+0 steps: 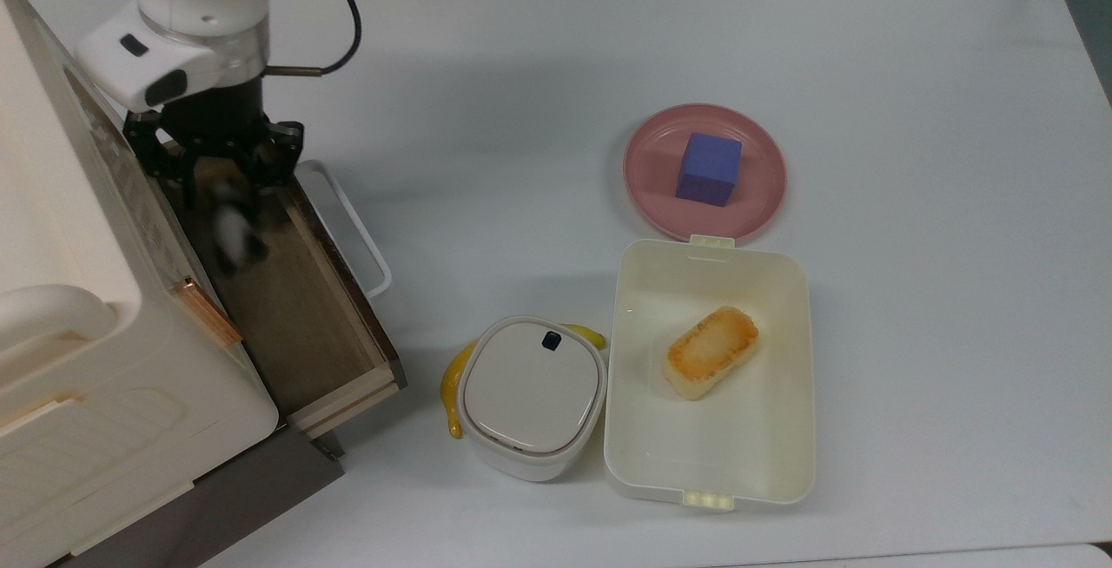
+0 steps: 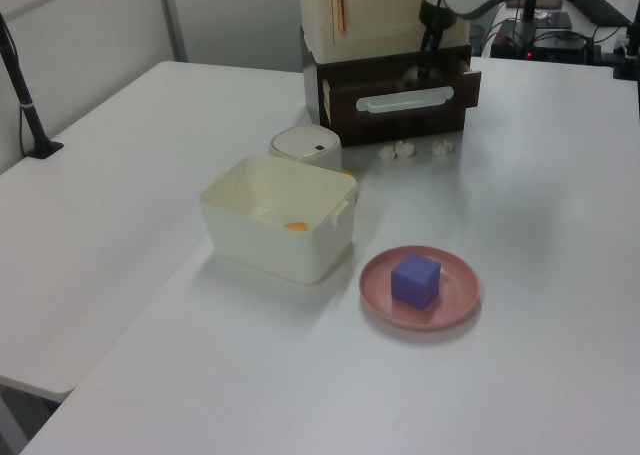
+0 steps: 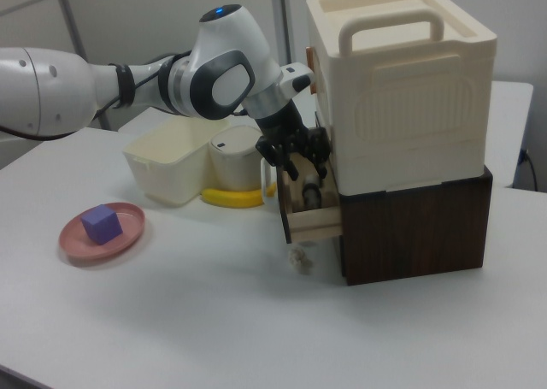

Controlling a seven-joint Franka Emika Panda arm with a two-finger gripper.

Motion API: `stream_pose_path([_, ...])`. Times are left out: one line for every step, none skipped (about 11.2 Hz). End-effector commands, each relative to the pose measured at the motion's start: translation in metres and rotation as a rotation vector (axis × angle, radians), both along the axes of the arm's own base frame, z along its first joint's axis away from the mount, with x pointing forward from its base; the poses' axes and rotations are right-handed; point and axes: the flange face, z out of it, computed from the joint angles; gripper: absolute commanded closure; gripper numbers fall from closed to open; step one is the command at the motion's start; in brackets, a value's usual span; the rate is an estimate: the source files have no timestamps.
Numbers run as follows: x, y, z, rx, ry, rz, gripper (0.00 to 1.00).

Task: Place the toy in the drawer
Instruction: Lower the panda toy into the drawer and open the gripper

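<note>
The toy is a small black-and-white figurine, blurred, down inside the open drawer. My gripper hangs over the drawer's far end in the top view and is opening. In the left view the toy sits just behind the dark drawer front, beside my gripper. The right view has my gripper reaching down towards the light-wood drawer with the toy between the drawer walls.
The dark brown unit under the cream cabinet holds the drawer; its white loop handle sticks out. A pink plate carries a purple-blue cube. A cream lunch box holds toast. A banana lies beside a lidded pot.
</note>
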Motion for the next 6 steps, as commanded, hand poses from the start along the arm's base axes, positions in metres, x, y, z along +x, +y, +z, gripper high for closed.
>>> stream_pose_path([0.0,0.016,0.008,0.038,-0.055,-0.07,0.0])
stream_pose_path([-0.002,0.028,0.019,0.066,-0.063,-0.097,0.0])
stream_pose_path([-0.013,0.039,0.036,0.117,-0.037,-0.145,0.0])
stream_pose_path([-0.029,0.057,0.054,0.173,0.027,-0.153,0.0])
stream_pose_path([-0.046,0.077,0.069,0.217,0.103,-0.138,0.0])
stream_pose_path([-0.059,0.097,0.079,0.248,0.162,-0.134,0.0])
